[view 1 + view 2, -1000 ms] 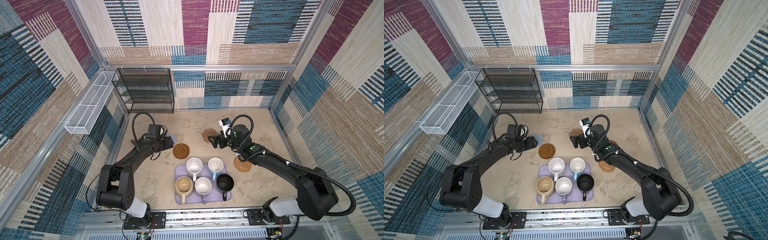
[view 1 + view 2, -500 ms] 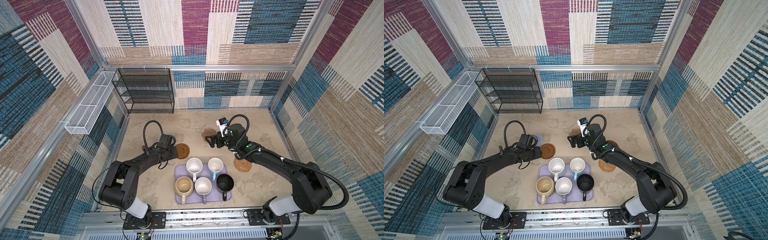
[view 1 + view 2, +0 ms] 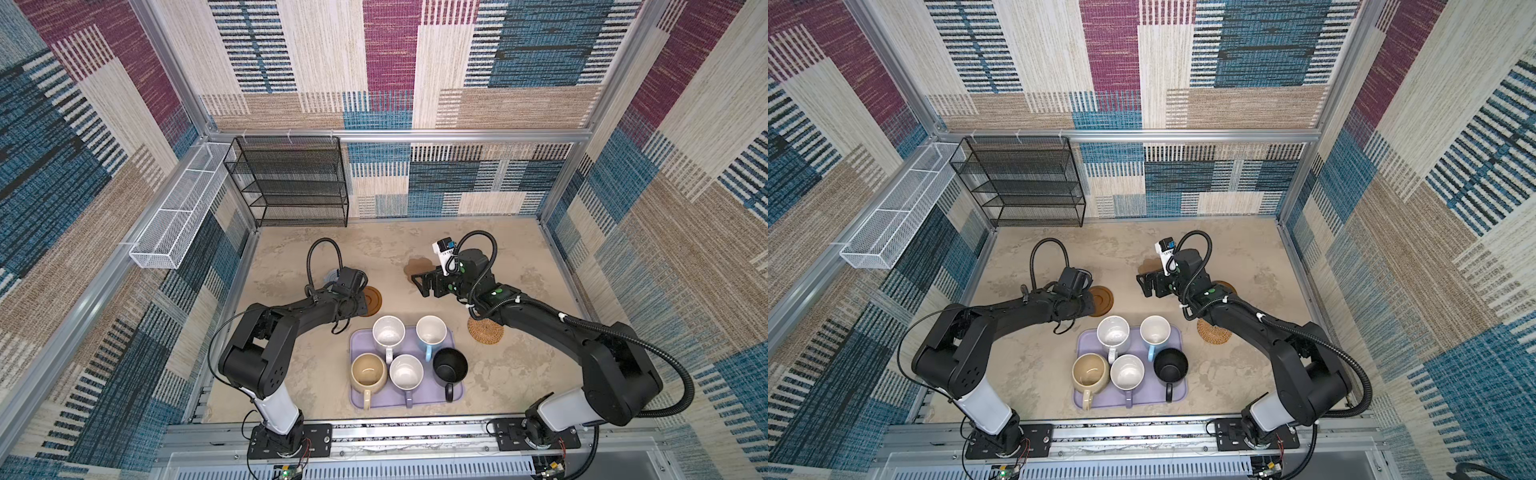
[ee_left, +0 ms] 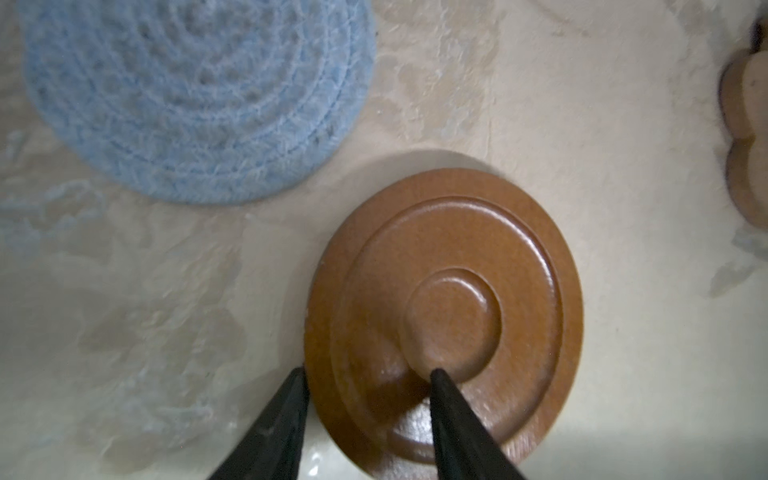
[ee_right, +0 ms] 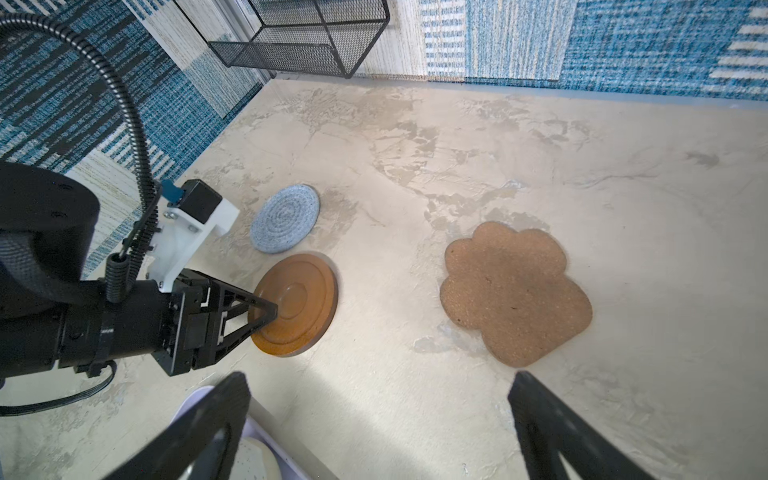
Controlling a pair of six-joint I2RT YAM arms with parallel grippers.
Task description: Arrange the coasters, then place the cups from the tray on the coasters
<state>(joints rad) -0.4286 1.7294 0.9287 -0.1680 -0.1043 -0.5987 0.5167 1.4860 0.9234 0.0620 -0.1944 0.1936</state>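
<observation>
My left gripper is open, its jaws narrowed astride the rim of a brown disc coaster: one fingertip at the outer edge, one on top by the centre hollow. The disc lies flat beside the grey-blue woven coaster. My right gripper hangs wide open and empty near the tan paw coaster. A rattan coaster and a second brown disc lie by the right arm. Several cups stand on the lavender tray: speckled white, light blue, beige, lavender, black.
A black wire shelf stands at the back left against the wall. A white wire basket hangs on the left wall. Patterned walls close in the table on three sides, and a metal rail runs along the front.
My left gripper has moved right, from beside the grey-blue coaster onto the brown disc, and its jaws have narrowed. The right gripper has shifted only slightly and stays wide open.
</observation>
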